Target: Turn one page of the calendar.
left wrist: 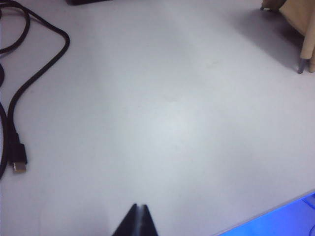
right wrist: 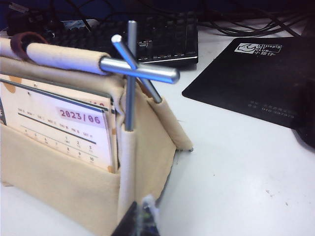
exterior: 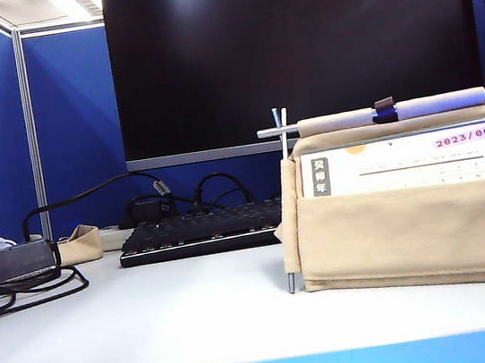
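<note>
A: How do the jaws of the left gripper (left wrist: 139, 216) stand?

B: They are pressed tight together, with nothing between them. The dark tips hang over the bare white table (left wrist: 172, 113).

A: And the right gripper (right wrist: 142, 216)?

B: Its jaws are closed too, and they hold nothing. The tips sit low, just beside the end of the calendar (right wrist: 74, 182), near the corner of its beige cloth stand.

A: What lies near the left gripper?

B: A black cable (left wrist: 29, 83) curls across the table off to one side, and its plug lies flat on the table. One metal foot of the calendar shows far off at the edge of that view.

A: Where is the calendar?

B: In the outside view it stands upright on the table, on the right. White sheets sit in the beige pocket. Silver rods (right wrist: 135, 66) cross at its end, and a brown strap (exterior: 385, 108) wraps the top bar.

A: Which sheet faces out?

B: The front sheet (exterior: 411, 160) says "2023/06" in red. The "2023/05" page cannot be seen.

A: What else is there?

B: A black keyboard (exterior: 200, 231) lies behind the calendar, under a big black monitor (exterior: 295, 43). A black mouse pad (right wrist: 256, 73) lies beside the calendar's far end.
</note>
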Controlling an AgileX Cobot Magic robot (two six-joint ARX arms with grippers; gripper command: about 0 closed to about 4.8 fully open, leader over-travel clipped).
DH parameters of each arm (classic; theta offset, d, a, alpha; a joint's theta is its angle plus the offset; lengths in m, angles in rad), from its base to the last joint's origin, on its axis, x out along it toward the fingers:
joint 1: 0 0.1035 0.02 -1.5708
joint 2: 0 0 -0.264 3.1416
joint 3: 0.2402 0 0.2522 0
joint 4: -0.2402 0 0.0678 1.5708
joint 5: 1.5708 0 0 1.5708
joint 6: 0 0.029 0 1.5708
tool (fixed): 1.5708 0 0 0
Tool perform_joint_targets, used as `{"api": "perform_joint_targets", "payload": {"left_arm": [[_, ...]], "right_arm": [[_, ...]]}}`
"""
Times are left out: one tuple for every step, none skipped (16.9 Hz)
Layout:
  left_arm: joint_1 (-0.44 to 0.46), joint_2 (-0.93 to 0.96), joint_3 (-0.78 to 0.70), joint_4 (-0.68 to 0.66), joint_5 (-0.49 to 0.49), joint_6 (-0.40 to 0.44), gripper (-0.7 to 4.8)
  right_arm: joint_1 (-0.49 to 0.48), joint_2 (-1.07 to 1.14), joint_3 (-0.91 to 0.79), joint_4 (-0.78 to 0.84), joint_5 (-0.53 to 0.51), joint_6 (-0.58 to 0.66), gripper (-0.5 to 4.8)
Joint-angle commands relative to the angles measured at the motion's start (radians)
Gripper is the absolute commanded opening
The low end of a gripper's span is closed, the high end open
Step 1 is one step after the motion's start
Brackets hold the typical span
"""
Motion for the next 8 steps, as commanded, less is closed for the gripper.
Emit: {"api": "perform_joint_targets", "payload": {"left_arm": [[0.000, 0.000, 0.001, 0.010, -0.003, -0.003, -0.04], [0.000, 0.000, 0.001, 0.009, -0.003, -0.003, -0.04], [0.000, 0.000, 0.001, 0.009, -0.003, -0.003, -0.04], [0.000, 0.000, 0.001, 0.009, -0.003, -0.003, -0.04], [0.000, 0.000, 0.001, 0.009, -0.003, -0.003, -0.04], [0.000, 0.000, 0.001, 0.009, -0.003, -0.003, -0.04], [0.000, 0.000, 0.001, 0.009, -0.003, -0.003, -0.04], [0.000, 0.000, 0.001, 0.009, -0.003, -0.003, -0.04]], "right_arm": [[0.000, 0.002, -0.003, -0.005, -0.016, 0.003, -0.06], [0.000, 0.002, -0.003, -0.005, -0.017, 0.005, -0.06], [0.000, 0.002, -0.003, -0.005, -0.017, 0.015, -0.06], [0.000, 0.002, -0.003, -0.005, -0.017, 0.032, -0.06], [0.000, 0.002, -0.003, -0.005, -0.017, 0.033, -0.06], [0.000, 0.002, -0.003, -0.005, -0.016, 0.033, -0.06], [0.000, 0.002, -0.003, -0.005, -0.016, 0.033, -0.06], [0.000, 0.002, -0.003, -0.005, -0.016, 0.033, -0.06]]}}
